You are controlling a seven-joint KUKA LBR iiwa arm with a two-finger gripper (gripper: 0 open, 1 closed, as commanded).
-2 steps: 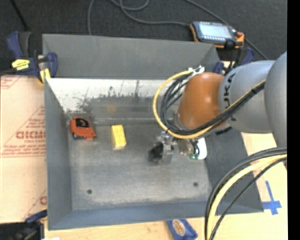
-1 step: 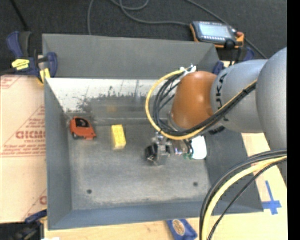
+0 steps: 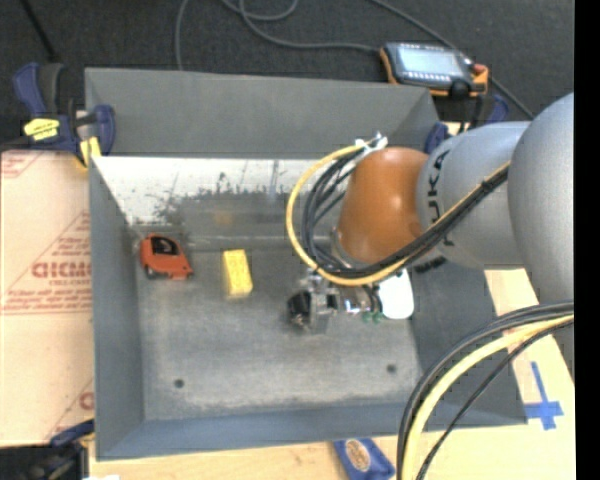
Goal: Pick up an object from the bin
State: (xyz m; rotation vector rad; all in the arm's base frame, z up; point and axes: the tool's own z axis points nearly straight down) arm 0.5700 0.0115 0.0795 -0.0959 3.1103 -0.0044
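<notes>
My gripper point(image 3: 306, 311) hangs low over the middle of the bin floor, right of centre, under the orange wrist cover. A yellow rectangular block point(image 3: 237, 273) lies on the floor a short way to its left. Further left, by the bin's left wall, sits an orange and black toy car point(image 3: 165, 257). A white rounded object point(image 3: 396, 296) shows just right of the gripper, partly hidden by the wrist. Nothing can be made out between the fingers.
The arm and its looping yellow and black cables cover the bin's right part. Bare grey floor stretches in front of and to the left of the gripper.
</notes>
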